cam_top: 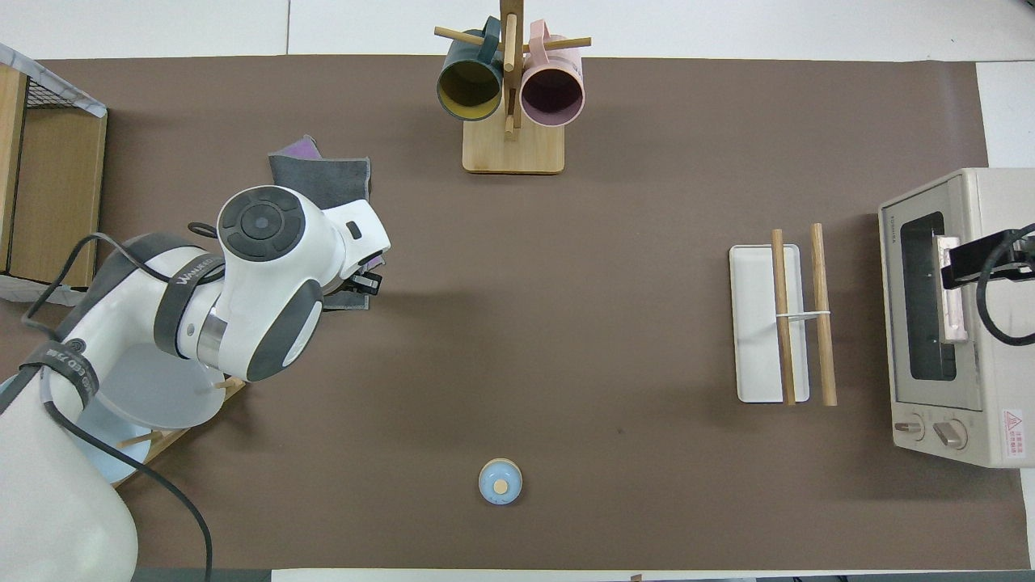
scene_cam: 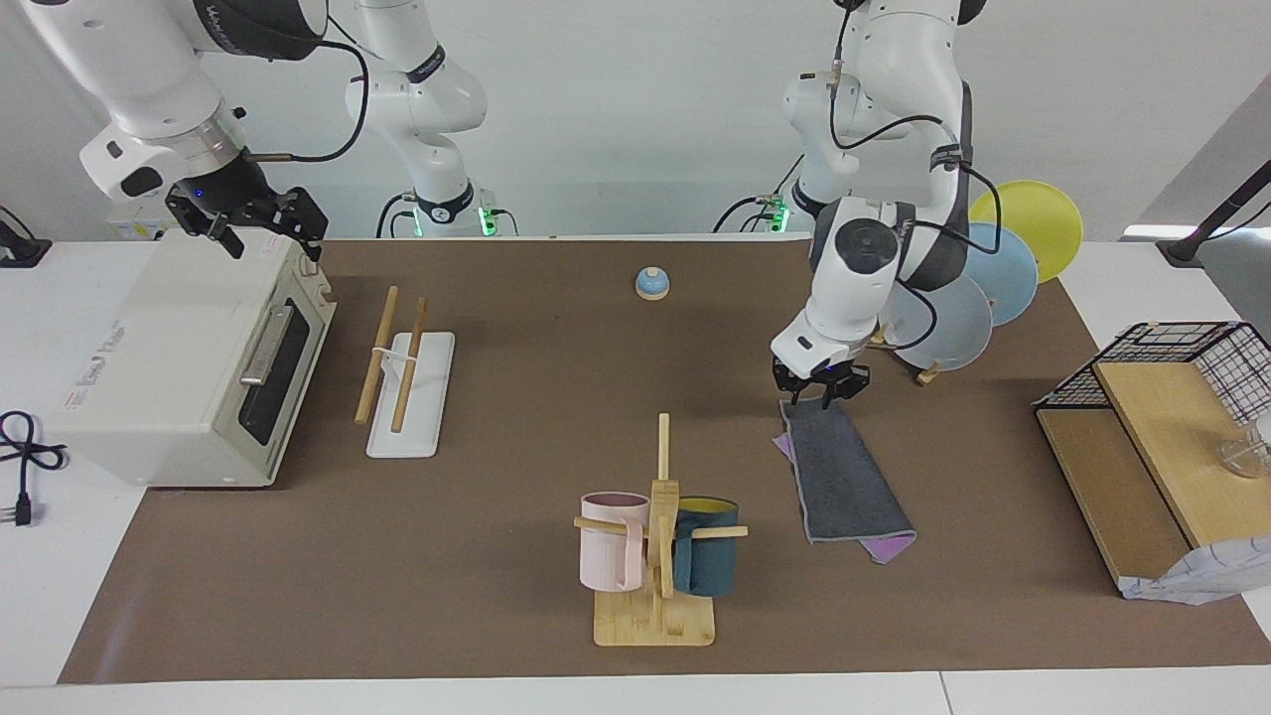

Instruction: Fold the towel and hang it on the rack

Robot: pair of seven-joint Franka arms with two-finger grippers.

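The towel (scene_cam: 844, 477) lies flat on the brown mat, folded into a long strip, dark grey face up with purple showing at its edges. It also shows in the overhead view (cam_top: 323, 174), partly under the left arm. My left gripper (scene_cam: 816, 399) points down at the towel's end nearest the robots and is a little above it. The rack (scene_cam: 412, 397), a white base with two light-wood rods, stands next to the oven; it also shows in the overhead view (cam_top: 756, 323). My right gripper (scene_cam: 273, 248) waits open and empty above the oven.
A white toaster oven (scene_cam: 179, 367) sits at the right arm's end. A bamboo mug tree (scene_cam: 655, 536) with two mugs stands at the mat's farther edge. A small blue bell (scene_cam: 652, 284), a plate stand (scene_cam: 953, 318) and a wooden shelf with a wire basket (scene_cam: 1162, 417) are around.
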